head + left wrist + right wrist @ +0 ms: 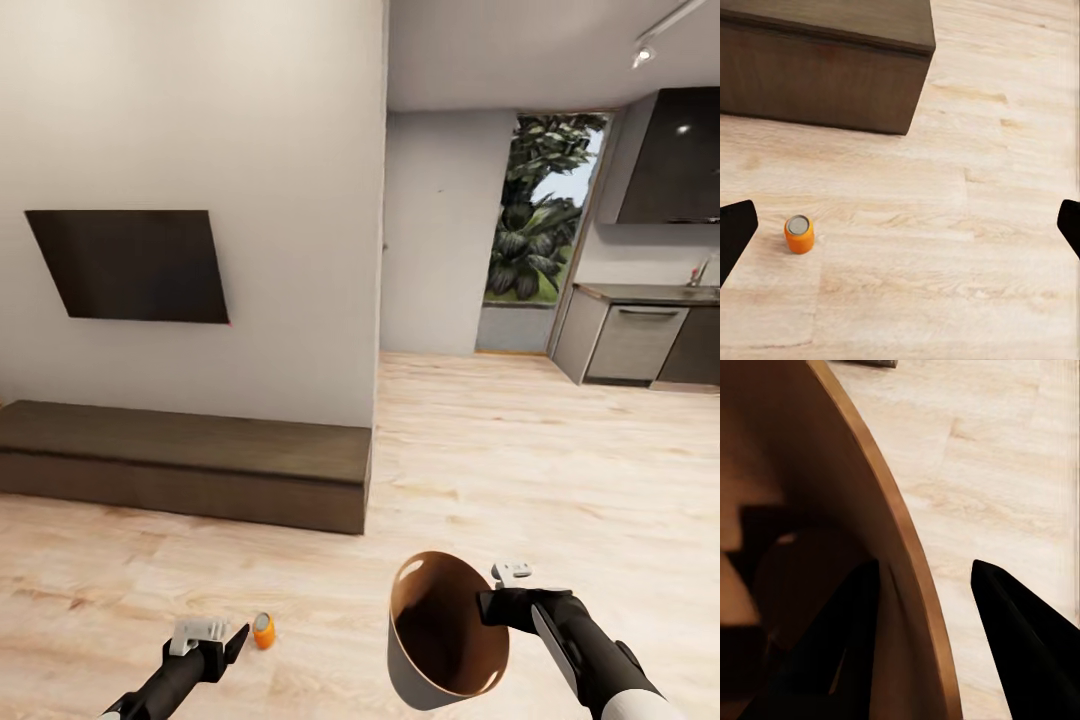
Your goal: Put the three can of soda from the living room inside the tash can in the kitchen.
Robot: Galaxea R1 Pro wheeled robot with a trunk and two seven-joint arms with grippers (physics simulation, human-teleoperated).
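Nearest the robot, the right gripper (497, 592) pinches the rim of the tash can (440, 640), one finger inside the copper-brown wall and one outside, holding the bucket off the floor (560, 470) with its mouth tipped toward the camera. The left gripper (222, 636) hangs with its jaws spread wide and empty, above an orange can of soda (263, 630) standing upright on the planks just beside it.

The step in hand looks like collecting this can: the next move calls for lowering the left arm, centring the jaws around the can and closing (it sits off to one side in the left wrist view, (799, 233), so a sideways correction seems needed first).

The right wrist view shows the grip on the rim (907, 547) closely; the head view shows the low dark bench (190, 460), the wall screen (135, 265) and, farthest off, the kitchen cabinets (630, 340).
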